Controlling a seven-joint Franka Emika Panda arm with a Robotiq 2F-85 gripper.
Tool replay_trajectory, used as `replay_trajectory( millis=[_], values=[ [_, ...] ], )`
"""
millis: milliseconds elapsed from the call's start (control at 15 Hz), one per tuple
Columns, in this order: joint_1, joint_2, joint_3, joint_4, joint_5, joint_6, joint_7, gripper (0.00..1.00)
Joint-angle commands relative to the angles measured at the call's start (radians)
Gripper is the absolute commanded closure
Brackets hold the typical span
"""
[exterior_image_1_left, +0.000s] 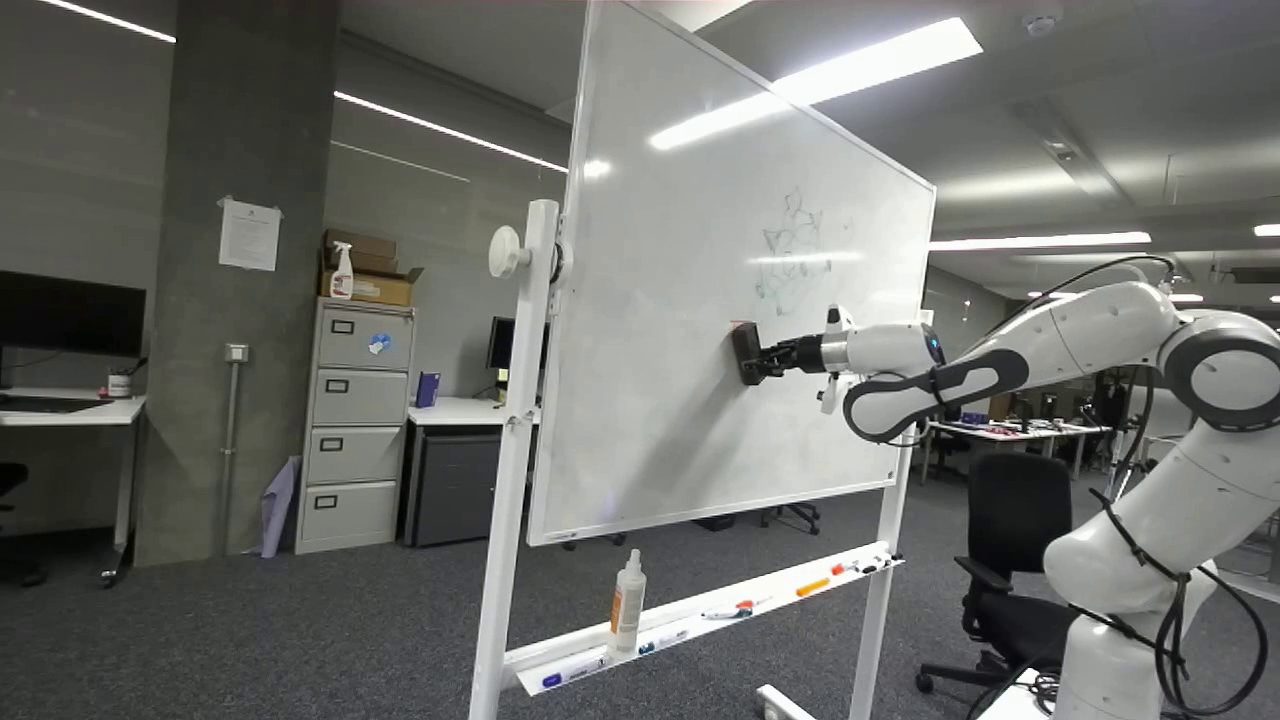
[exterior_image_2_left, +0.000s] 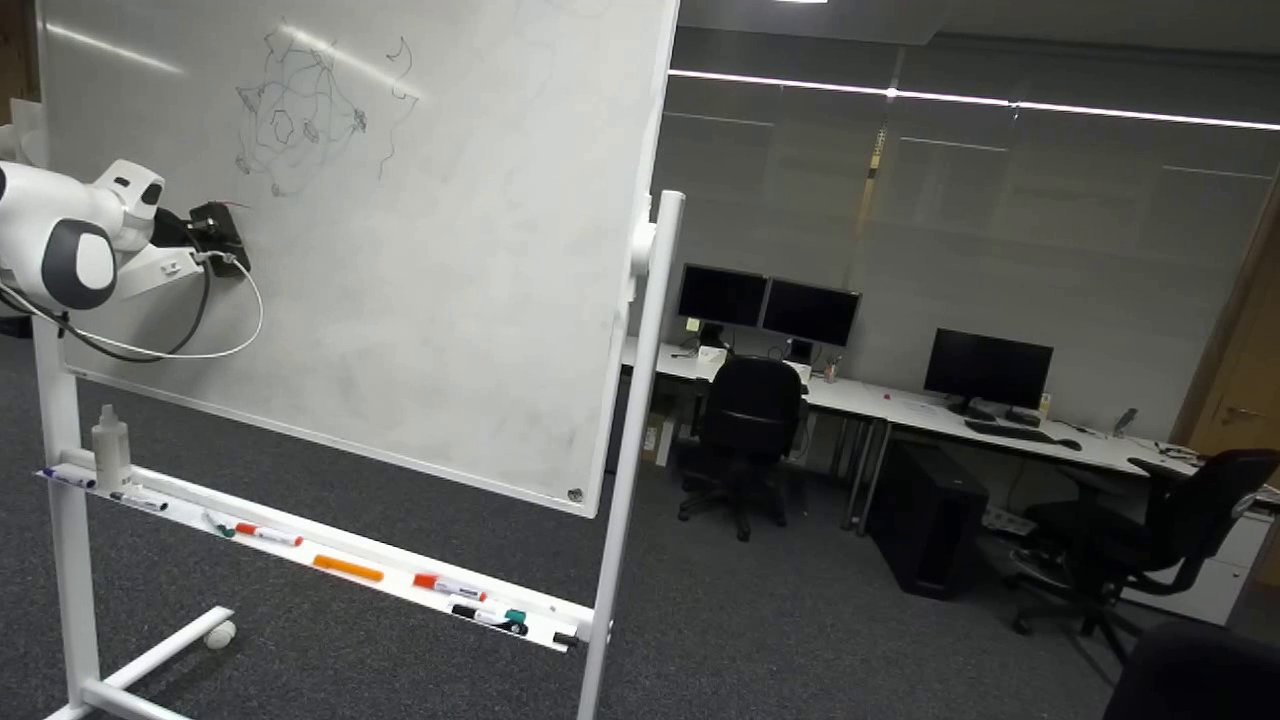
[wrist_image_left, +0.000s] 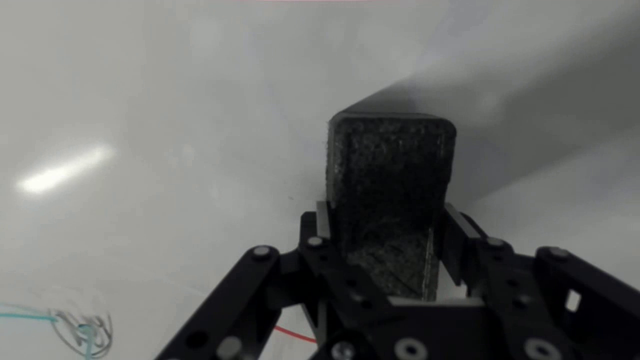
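A gripper (wrist_image_left: 391, 225) is clamping a black eraser (exterior_image_1_left: 746, 353) by its sides, jaws closed on it, and the eraser is apparently pressing against the lower half of a large whiteboard (exterior_image_2_left: 430, 300). The board is looking only partly clean: a tangled dark sketch (exterior_image_2_left: 310, 128) is remaining above the eraser, and a thin red line (wrist_image_left: 295, 334) is showing just past its upper edge, while the surface below is carrying only faint smears. A white cable (exterior_image_2_left: 262, 310) is looping beside the gripper, where it could be snagging. Beneath the board, a ledge (exterior_image_1_left: 700, 605) is holding a bottle (exterior_image_1_left: 628, 605) and several markers (exterior_image_2_left: 455, 588); a black office chair (exterior_image_1_left: 1018, 515) is standing nearby.
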Motion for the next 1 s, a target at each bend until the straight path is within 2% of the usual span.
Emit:
replay_trajectory(
  millis=[0, 267, 467, 933],
  values=[
    [-0.082, 0.034, 0.1, 0.067, 0.011, 0.003, -0.008, 0.7],
    [-0.147, 0.024, 0.169, 0.087, 0.015, -0.004, -0.003, 0.7],
    [-0.189, 0.013, 0.189, 0.097, 0.026, -0.005, 0.007, 0.7],
    [-0.193, -0.001, 0.131, 0.093, 0.063, -0.003, 0.071, 0.7]
  ],
)
